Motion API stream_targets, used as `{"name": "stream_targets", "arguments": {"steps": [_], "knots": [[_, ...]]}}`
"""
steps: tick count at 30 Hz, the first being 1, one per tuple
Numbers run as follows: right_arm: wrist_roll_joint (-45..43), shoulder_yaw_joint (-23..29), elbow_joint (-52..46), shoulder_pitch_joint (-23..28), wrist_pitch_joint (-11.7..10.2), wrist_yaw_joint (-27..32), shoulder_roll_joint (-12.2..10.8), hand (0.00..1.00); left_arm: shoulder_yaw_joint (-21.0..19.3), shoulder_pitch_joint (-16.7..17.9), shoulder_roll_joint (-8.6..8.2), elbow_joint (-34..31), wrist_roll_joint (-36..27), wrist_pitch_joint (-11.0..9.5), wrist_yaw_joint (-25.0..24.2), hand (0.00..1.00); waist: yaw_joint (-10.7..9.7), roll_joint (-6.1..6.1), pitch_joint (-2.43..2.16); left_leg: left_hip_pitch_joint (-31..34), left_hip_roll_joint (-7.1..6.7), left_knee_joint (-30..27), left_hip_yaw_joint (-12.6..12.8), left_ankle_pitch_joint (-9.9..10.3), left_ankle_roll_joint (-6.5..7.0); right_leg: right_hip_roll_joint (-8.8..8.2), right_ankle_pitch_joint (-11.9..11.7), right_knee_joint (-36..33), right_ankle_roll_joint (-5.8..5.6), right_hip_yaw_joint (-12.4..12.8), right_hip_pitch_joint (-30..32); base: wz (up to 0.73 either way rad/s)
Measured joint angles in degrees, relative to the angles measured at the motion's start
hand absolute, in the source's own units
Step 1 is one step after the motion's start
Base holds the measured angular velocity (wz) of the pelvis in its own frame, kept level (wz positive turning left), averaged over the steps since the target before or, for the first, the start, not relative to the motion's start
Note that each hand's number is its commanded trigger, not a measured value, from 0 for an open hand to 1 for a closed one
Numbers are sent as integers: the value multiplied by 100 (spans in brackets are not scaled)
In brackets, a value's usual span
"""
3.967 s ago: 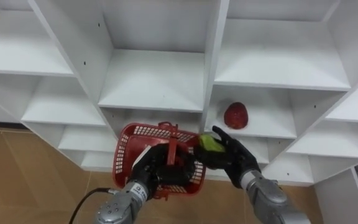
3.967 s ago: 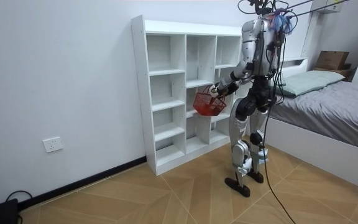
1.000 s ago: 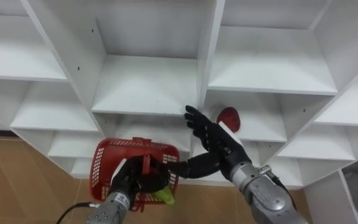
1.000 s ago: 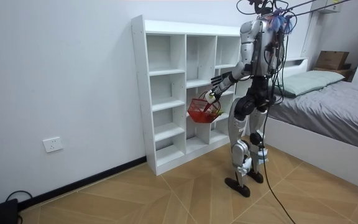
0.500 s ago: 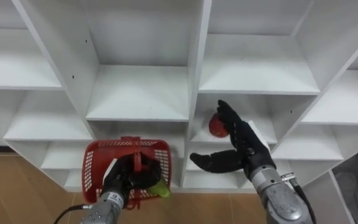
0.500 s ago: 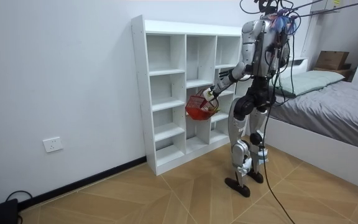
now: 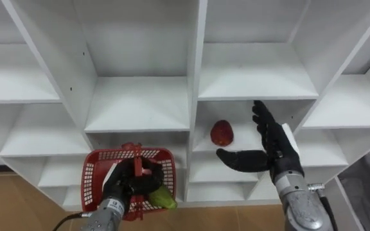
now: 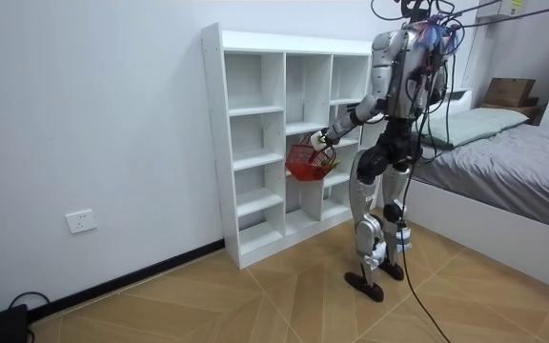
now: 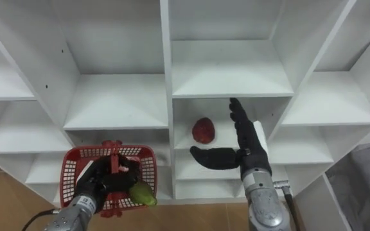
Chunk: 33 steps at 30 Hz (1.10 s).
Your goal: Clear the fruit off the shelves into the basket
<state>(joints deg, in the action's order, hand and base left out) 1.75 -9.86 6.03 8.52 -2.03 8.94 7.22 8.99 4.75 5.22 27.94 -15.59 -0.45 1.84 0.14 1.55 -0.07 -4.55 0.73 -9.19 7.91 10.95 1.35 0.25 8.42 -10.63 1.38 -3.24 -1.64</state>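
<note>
Red plastic mesh basket, matt white shelves

bed: room view's right, pillow on it | cardboard box: beyond pillow | wall socket: room view's left

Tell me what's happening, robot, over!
Left hand shut on basket, green fruit inside. Right hand open beside red fruit, no grip yet. Nothing blocking.

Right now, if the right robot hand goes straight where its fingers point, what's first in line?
Probably the cubby's back wall: the open right robot hand points in just right of the red fruit. Depth unclear.
</note>
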Motion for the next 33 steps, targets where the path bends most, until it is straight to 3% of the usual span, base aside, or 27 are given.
{"name": "stream_targets", "arguments": {"steps": [8, 25, 28, 33], "knots": [[56, 4, 65, -1, 0, 296, 13, 0, 1, 0, 21, 0, 0, 2, 52, 100, 0, 34, 78, -3, -7, 28, -7, 4, -2, 17, 3, 25, -4, -1, -3, 0], [1001, 209, 1433, -110, 4, 417, 18, 0, -262, 113, 88, 1, -16, 35, -261, 100, 32, 75, 53, 122, -22, -79, -167, 5, -2, -62, 6, 78, -6, -230, -13, 5], [1269, 213, 1746, -301, 9, 392, 42, 0, -255, 105, 86, -2, -44, 33, -280, 100, 29, 119, 22, 299, -17, -172, -209, 5, -2, -90, 31, -47, 1, -294, 185, 6], [1271, 231, 2329, -811, 8, 316, 203, 0, -248, 101, 91, -2, -61, 25, -364, 100, 48, 145, 30, 644, -10, -433, -349, 12, 11, -127, 28, -205, 7, -441, 410, 16]]}}
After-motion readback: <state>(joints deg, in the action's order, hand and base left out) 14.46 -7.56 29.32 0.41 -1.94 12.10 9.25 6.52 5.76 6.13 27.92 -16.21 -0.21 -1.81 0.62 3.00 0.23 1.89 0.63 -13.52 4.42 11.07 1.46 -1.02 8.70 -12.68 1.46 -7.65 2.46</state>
